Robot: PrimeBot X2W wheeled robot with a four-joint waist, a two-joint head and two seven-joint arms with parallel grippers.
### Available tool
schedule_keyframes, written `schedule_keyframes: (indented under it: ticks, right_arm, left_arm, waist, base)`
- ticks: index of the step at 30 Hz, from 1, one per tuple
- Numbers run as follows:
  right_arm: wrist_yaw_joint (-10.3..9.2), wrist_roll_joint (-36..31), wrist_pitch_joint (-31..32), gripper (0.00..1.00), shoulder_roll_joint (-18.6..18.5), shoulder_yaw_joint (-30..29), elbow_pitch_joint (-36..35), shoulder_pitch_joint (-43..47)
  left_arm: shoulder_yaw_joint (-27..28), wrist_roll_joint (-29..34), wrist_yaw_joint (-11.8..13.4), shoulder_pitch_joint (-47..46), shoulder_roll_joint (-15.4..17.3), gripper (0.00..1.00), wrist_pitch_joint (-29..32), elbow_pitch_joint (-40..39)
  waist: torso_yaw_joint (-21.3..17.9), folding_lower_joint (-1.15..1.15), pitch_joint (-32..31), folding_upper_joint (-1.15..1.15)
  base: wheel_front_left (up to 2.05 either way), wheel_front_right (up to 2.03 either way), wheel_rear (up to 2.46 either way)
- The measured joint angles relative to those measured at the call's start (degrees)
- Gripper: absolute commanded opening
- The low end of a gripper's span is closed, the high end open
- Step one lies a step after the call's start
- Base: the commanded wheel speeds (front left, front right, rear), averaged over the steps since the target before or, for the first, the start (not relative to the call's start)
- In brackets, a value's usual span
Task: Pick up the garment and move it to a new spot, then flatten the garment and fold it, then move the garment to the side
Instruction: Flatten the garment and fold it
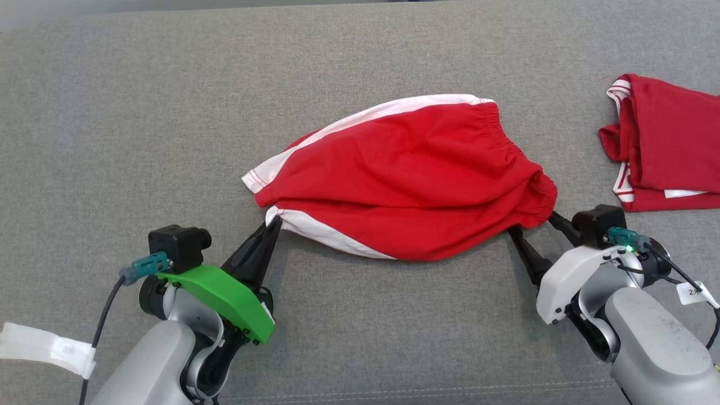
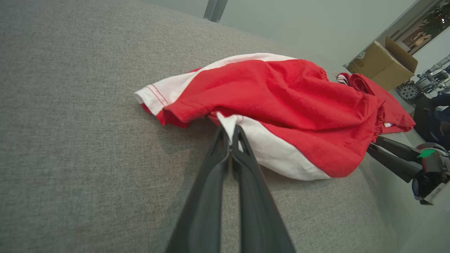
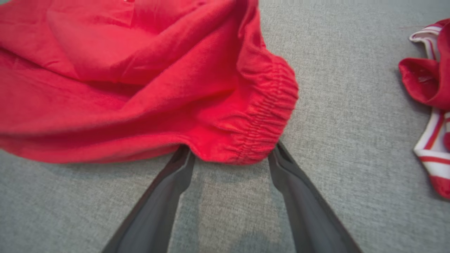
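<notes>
While our left gripper (image 1: pixel 274 223) pinches the white hem (image 2: pixel 228 121) of the red shorts (image 1: pixel 410 180) lying central on the grey cushion (image 1: pixel 112 112), we should close the wide-open right gripper (image 1: pixel 531 222) squarely on the waistband (image 3: pixel 267 116) before lifting.

Bright, even light; soft shadows; slight blur in right wrist view.

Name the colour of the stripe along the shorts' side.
White stripe on red shorts; best in the left wrist view.
</notes>
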Motion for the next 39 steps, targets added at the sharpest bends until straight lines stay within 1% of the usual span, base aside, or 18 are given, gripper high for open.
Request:
schedule_keyframes:
  ticks: [7, 12, 13, 15, 16, 23, 27, 31, 33, 35, 39]
  right_arm:
    - [0.31, -0.5, -2.4, 1.00, 0.0, 0.0, 0.0, -1.4]
    - [1.31, -0.4, -3.1, 1.00, 0.7, 0.5, 0.1, -1.8]
    - [1.68, -0.2, -3.1, 0.58, 0.9, 0.9, 0.1, -1.8]
    - [1.98, 0.1, -3.1, 0.00, 1.4, 1.6, 0.3, -1.8]
    - [2.26, 0.2, -3.1, 0.00, 1.6, 1.8, 0.3, -1.8]
    - [2.54, 1.3, -4.2, 0.00, 0.6, 0.9, 0.3, -1.8]
    - [3.26, 4.6, -4.5, 0.00, -0.2, -0.1, -0.5, -1.8]
    - [3.55, 7.0, -3.4, 0.00, -0.4, -0.3, -1.9, -1.8]
    - [3.78, 9.3, -2.3, 0.00, -0.5, -0.6, -2.8, -1.8]
    - [3.79, 14.1, 0.6, 0.00, -0.3, -1.4, -3.6, -1.7]
    - [3.79, 20.8, 6.6, 0.00, -0.8, -1.6, -5.1, -0.9]
  left_arm:
    - [-1.1, 0.0, -0.1, 0.5, -0.2, 0.00, 0.4, 0.3]
    - [-1.1, 0.0, -0.1, 0.9, -0.2, 0.00, 0.4, 0.7]
    - [-1.1, 0.0, -0.1, 0.9, -0.2, 0.00, 0.4, 0.7]
    - [-1.1, 0.0, -0.1, 0.9, -0.2, 0.00, 0.4, 0.8]
    - [-1.1, 0.0, -0.1, 0.9, -0.2, 0.00, 0.4, 0.8]
    - [-0.7, 0.0, -0.3, 0.9, -0.2, 0.00, 0.0, 0.9]
    - [0.8, 0.0, -0.3, 0.8, -0.2, 0.00, -1.2, -0.1]
    - [1.9, 0.0, -0.3, 0.6, -0.1, 0.00, -2.2, -0.8]
    - [2.9, 0.0, -0.3, 0.4, 0.1, 0.00, -3.2, -1.4]
    - [3.5, 0.0, -0.3, 0.0, 0.2, 0.00, -3.6, -2.5]
    - [3.8, 0.0, -0.3, -0.4, 0.2, 0.00, -3.6, -3.8]
  waist:
    - [0.5, 0.00, 0.1, 0.00]
    - [0.6, 0.00, 0.0, 0.00]
    - [0.6, 0.00, 0.0, 0.00]
    - [0.6, 0.00, 0.0, 0.00]
    - [0.6, 0.00, 0.0, 0.00]
    - [0.6, 0.00, -0.1, 0.00]
    - [0.5, 0.00, -0.4, 0.00]
    - [0.3, 0.00, -0.7, 0.00]
    - [0.2, 0.00, -1.0, 0.00]
    - [0.0, 0.00, -1.4, 0.00]
    - [-0.2, 0.00, -1.9, 0.00]
  base:
    - [0.00, 0.00, 0.00]
    - [0.00, 0.00, 0.00]
    - [0.00, 0.00, 0.00]
    - [0.00, 0.00, 0.00]
    - [0.00, 0.00, 0.00]
    - [0.00, 0.00, 0.00]
    - [0.00, 0.00, 0.00]
    - [0.00, 0.00, 0.00]
    - [0.00, 0.00, 0.00]
    - [0.00, 0.00, 0.00]
    - [0.00, 0.00, 0.00]
